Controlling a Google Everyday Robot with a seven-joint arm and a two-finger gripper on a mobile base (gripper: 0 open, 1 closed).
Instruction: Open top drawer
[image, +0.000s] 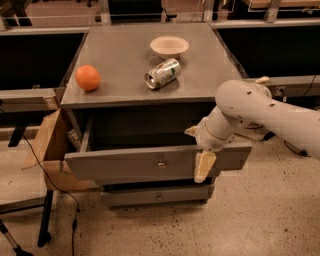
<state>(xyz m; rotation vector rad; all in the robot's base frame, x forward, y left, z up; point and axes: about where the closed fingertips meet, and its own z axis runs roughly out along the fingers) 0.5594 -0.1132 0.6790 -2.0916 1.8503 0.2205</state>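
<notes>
Wide grey metal-look top drawer (120, 164) stands pulled out; cream gripper (202, 159) hangs at its front edge, right of the round brass knob (161, 164), grip impossible to tell.

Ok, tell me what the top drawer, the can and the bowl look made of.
Top drawer: grey, matte, even dull sheen; likely metal or painted board. Can: thin metal, bright glints on its side. Bowl: pale, matte; plastic or ceramic, cannot tell. The gripper hangs over the drawer front, right of the knob.

Orange (88, 78) left of can (162, 73), bowl (169, 46) behind it; gripper (202, 161) at the right of the top drawer (125, 164).
</notes>
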